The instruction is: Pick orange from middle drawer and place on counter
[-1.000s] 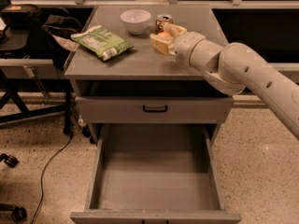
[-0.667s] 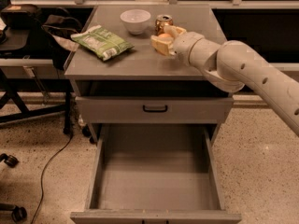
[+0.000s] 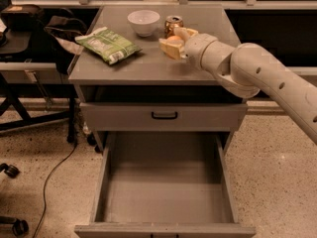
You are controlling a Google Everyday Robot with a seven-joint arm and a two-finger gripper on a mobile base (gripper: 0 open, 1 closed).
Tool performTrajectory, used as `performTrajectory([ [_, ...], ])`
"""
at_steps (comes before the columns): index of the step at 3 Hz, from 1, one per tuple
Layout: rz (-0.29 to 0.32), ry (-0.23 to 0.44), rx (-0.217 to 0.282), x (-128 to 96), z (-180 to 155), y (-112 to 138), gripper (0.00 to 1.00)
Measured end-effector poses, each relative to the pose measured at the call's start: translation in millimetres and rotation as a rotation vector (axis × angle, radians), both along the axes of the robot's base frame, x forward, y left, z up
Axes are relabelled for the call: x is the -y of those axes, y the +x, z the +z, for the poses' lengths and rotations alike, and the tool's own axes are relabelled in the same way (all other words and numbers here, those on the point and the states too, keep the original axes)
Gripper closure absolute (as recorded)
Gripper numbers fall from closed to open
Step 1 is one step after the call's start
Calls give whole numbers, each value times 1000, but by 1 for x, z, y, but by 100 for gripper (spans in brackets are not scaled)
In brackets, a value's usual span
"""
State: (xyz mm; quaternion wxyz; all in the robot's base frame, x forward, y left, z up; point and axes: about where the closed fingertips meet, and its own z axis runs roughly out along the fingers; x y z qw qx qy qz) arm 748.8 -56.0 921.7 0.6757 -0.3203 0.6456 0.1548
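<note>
1. The gripper (image 3: pixel 171 40) was over the back right part of the counter (image 3: pixel 148 66), at the end of the arm (image 3: pixel 257 78) that reached in from the right.
2. Its two pale fingers (image 3: pixel 167 47) were opening around the orange (image 3: pixel 175 39), which showed between them, low above the countertop.
3. A gold can (image 3: pixel 173 22) stood just behind the gripper, with a white bowl (image 3: pixel 143 22) to the can's left.
4. A green bag (image 3: pixel 108 44) lay on the left side of the counter, well apart from the gripper.
5. The middle drawer (image 3: pixel 163 192) stood pulled out below, its grey floor bare.
6. Above it, the shallower drawer front (image 3: pixel 124 117) with a black handle (image 3: pixel 164 115) was shut.
</note>
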Motion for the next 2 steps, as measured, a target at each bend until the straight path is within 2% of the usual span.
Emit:
performTrajectory([
  [1,0,0,0,0,0,0,4],
  [2,1,0,0,0,0,0,0],
])
